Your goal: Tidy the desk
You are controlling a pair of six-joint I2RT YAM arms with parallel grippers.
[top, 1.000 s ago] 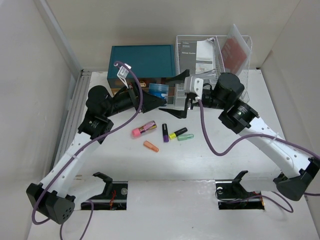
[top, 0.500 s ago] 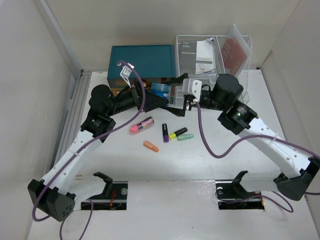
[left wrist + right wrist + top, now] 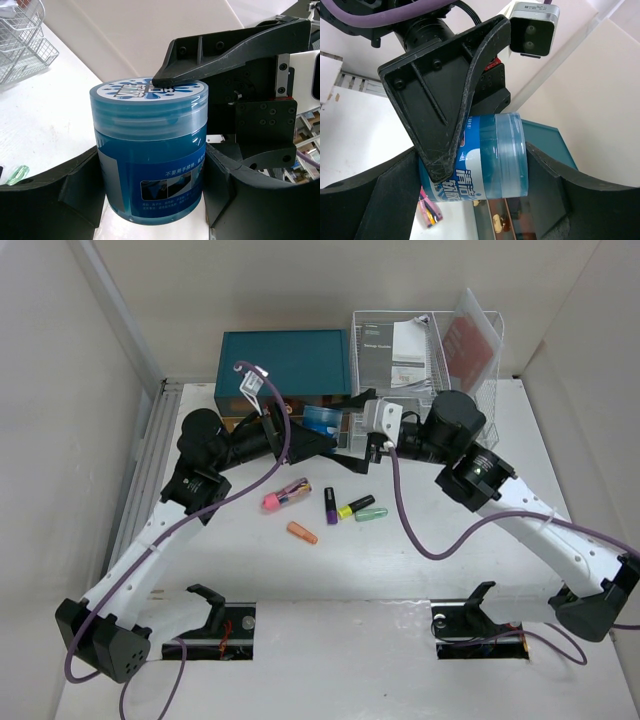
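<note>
A blue jar with a printed lid hangs in the air over the back of the white desk, in front of the teal drawer box. My left gripper is shut on its sides; in the left wrist view the jar fills the gap of that gripper. My right gripper comes from the right and spans the jar end to end. One finger lies on the lid. In the right wrist view the jar sits across that gripper, with its fingers against lid and base.
A white wire rack with booklets stands at the back right. On the desk lie a pink marker, a purple one, a yellow one, a green one and an orange cap. The teal box's drawer is shut.
My left arm moved the jar a little to the right. My right gripper stayed around the jar and its fingers narrowed from wide open onto lid and base.
</note>
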